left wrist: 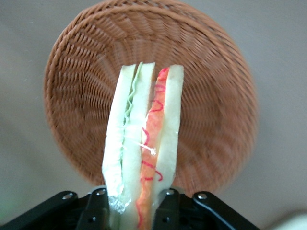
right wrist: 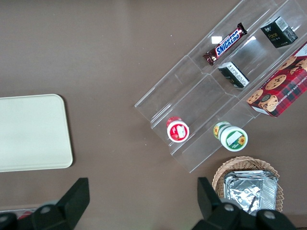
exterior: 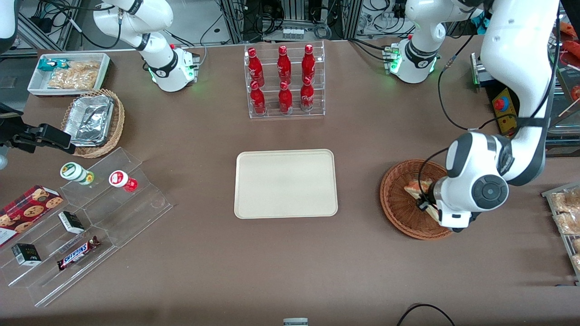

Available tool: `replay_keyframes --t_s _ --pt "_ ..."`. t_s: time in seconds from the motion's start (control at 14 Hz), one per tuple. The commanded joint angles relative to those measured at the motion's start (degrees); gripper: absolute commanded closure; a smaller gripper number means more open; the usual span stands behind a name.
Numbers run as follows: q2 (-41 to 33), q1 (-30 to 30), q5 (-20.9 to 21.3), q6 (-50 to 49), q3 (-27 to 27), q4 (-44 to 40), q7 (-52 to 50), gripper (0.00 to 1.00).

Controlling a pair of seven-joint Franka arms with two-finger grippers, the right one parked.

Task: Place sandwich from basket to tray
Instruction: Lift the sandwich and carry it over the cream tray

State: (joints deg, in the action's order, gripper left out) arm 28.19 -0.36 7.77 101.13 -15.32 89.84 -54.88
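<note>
Between the black fingers of the gripper stands the sandwich, the jaws clamped on its lower end so that the bread bulges slightly at the pads. Its cut edge faces the wrist camera: white bread layers, a pale green stripe and a red-orange stripe running along its length. The wedge is over the basket, whose woven floor and rim ring it in the wrist view; whether it touches the weave or hangs just above it cannot be told.

In the front view the gripper is mostly hidden by the arm's wrist, and only a corner of the sandwich shows inside the basket. The basket sits on the brown table toward the working arm's end. The tray lies at the table's middle, well apart from the basket, with nothing on it. Farther from the camera than the tray stands a clear rack of red bottles. Toward the parked arm's end lie clear stepped shelves with small packets and a Snickers bar.
</note>
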Motion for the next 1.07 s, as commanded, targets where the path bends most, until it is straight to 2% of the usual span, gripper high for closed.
replay_keyframes --t_s 0.0,0.29,0.43,0.57,0.79,1.0 --pt "-0.76 -9.28 0.31 -6.64 0.55 -4.67 -2.42 0.84" --pt "2.64 -22.90 0.40 -1.93 0.46 -6.42 -4.00 0.84" --pt "5.81 -27.13 0.31 1.94 0.46 -8.09 -3.22 0.84" --pt "10.20 -30.22 0.31 4.85 0.46 -11.77 -1.99 0.84" --pt "16.53 -33.30 0.31 5.82 0.46 -18.45 7.13 0.84" --pt "23.65 -34.27 0.22 9.43 -1.11 -25.05 7.95 0.83"
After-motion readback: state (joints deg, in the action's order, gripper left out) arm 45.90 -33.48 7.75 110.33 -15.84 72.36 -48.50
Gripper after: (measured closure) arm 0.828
